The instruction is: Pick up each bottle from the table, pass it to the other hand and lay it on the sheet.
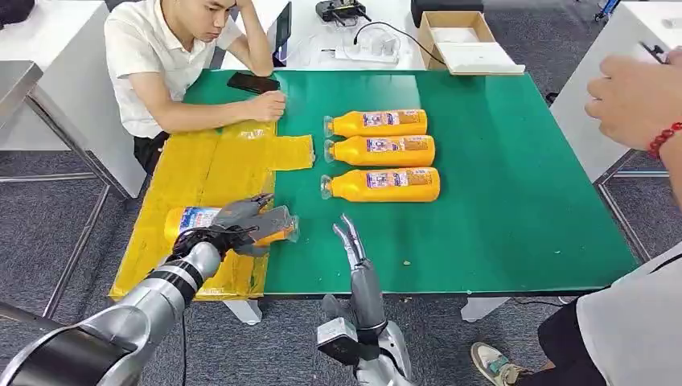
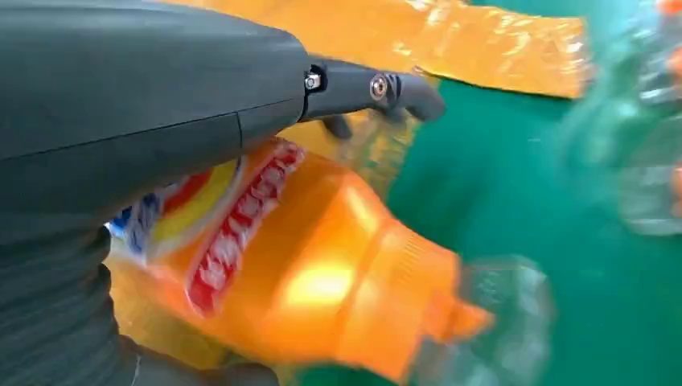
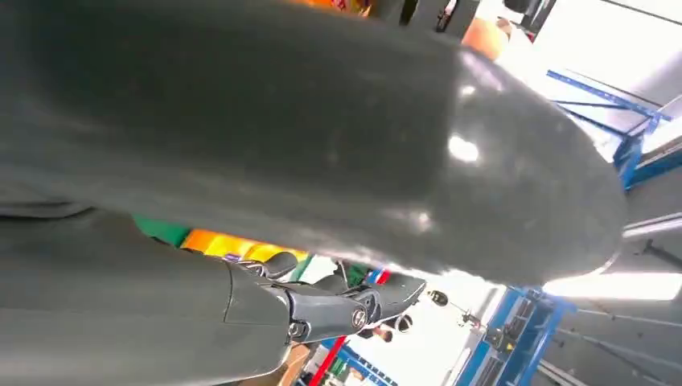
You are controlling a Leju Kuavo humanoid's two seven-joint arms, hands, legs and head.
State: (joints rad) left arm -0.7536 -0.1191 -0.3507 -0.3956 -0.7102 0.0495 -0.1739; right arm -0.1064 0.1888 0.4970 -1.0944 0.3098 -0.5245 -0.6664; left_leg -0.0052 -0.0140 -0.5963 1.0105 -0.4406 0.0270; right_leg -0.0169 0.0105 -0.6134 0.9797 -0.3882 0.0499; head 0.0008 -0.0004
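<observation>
My left hand (image 1: 241,225) grips an orange bottle (image 1: 193,219) that lies on its side over the near part of the yellow sheet (image 1: 209,173), its clear cap toward the green mat. The left wrist view shows this bottle (image 2: 322,281) close up under my left hand (image 2: 145,104). My right hand (image 1: 351,241) stands over the mat's near edge with its fingers straight and nothing in it. Three more orange bottles (image 1: 378,123) (image 1: 382,150) (image 1: 382,185) lie side by side in the middle of the mat, caps pointing left.
A person sits at the far left with a hand (image 1: 265,104) resting by the sheet and a black phone (image 1: 252,82). Another person's hand (image 1: 635,96) with a red bracelet hangs at the right. The green mat (image 1: 515,185) covers the table.
</observation>
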